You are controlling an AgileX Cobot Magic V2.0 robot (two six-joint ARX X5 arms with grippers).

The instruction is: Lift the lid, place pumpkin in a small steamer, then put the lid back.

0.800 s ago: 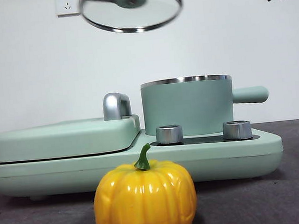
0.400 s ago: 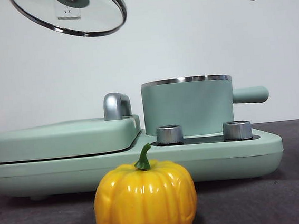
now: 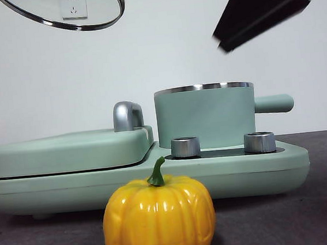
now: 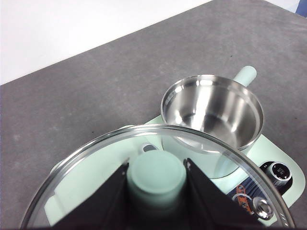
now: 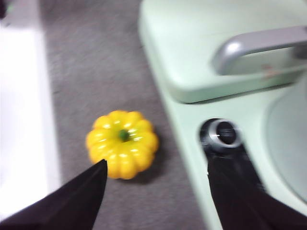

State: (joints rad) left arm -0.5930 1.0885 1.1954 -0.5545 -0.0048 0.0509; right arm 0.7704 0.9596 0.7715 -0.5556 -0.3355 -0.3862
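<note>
In the front view we see the lid [image 3: 63, 10] high in the top left corner, tilted, its steel rim showing and its knob cut by the frame edge. The small steamer [image 3: 206, 116] stands uncovered on the right part of the mint-green cooker base [image 3: 261, 174], its side handle pointing right, with two steel dials [image 3: 185, 147] in front of it. To its left lies the flat griddle cover [image 3: 68, 152] with a chrome handle [image 3: 127, 115]. The pumpkin [image 3: 158, 219] sits on the grey table [image 3: 312, 218] in front of the cooker, upright, stem up. A dark, blurred arm reaches in from the top right corner, above the steamer and apart from it.

In the left wrist view we see the left gripper [image 4: 156, 179] clamped on the lid's knob [image 4: 156, 178], one jaw pressed to each side. Through and beyond the glass we see the steamer's shiny steel interior [image 4: 212, 111], with nothing in it.

In the right wrist view, which is blurred, we see the right gripper [image 5: 156, 191] with its jaws spread wide and holding nothing. The pumpkin [image 5: 122, 143] lies on the table below, between the jaws as seen here, just beside the cooker's edge and near one dial [image 5: 221, 135].
</note>
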